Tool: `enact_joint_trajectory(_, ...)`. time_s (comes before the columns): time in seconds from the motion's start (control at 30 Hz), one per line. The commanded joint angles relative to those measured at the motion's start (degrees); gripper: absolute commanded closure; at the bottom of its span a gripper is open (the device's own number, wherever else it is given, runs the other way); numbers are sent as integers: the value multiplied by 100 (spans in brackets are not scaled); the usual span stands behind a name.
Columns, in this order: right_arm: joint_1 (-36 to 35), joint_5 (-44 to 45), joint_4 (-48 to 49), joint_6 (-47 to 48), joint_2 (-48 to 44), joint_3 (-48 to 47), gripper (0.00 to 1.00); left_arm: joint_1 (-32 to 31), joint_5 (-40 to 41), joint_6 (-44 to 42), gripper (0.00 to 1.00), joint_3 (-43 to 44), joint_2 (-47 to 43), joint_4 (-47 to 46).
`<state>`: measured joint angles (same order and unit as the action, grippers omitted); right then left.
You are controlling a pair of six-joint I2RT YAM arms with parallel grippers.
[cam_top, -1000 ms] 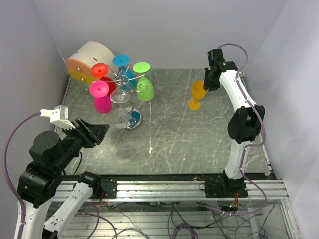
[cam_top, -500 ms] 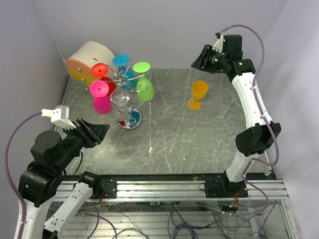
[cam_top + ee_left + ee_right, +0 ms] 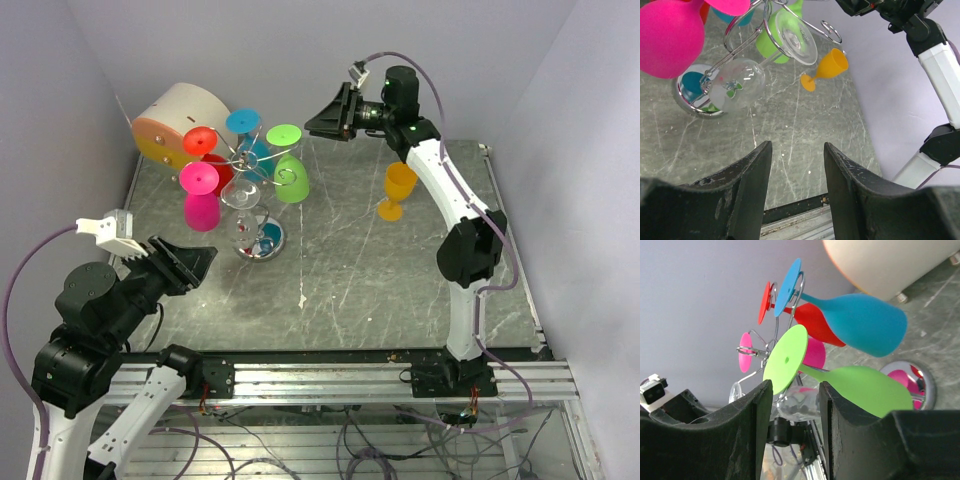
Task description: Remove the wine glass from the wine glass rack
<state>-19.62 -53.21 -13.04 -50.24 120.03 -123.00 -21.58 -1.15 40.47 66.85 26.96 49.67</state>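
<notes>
The wine glass rack [image 3: 258, 240] is a silver wire stand on a round chrome base at the back left of the table. Red [image 3: 201, 141], blue [image 3: 243, 122], green [image 3: 289, 175], pink [image 3: 203, 200] and clear [image 3: 240, 195] wine glasses hang from it upside down. An orange wine glass [image 3: 397, 190] stands upright on the table, apart from the rack. My right gripper [image 3: 318, 118] is open and empty in the air, right of the rack top. In the right wrist view the green glass's foot [image 3: 785, 360] lies just beyond its fingertips. My left gripper [image 3: 200, 262] is open and empty, near the left front.
A big beige drum with an orange face [image 3: 175, 120] lies behind the rack at the back left. Purple walls close in the table on three sides. The left wrist view shows the clear glass [image 3: 737, 85], the chrome base [image 3: 690, 95] and the orange glass [image 3: 829, 66].
My right arm has lifted away from the orange glass and swung left toward the rack top. The orange glass stays standing on the table. The left arm has hardly moved.
</notes>
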Motion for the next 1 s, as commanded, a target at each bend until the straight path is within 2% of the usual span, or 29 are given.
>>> enact_joint_trajectory(0.0,-139,-337,464,-327,206,-445,58,-18,196,1,44,153,-40,82)
enact_joint_trajectory(0.23,-181,-339,880,-506,309,-350,58,-19,281,18,44,171,-93,165)
enact_joint_trajectory(0.63,-262,-49,356,-134,589,-698,59,-20,369,-19,44,197,-105,247)
enact_joint_trajectory(0.97,-374,-126,568,-174,658,-692,60,-20,352,-4,44,95,-101,194)
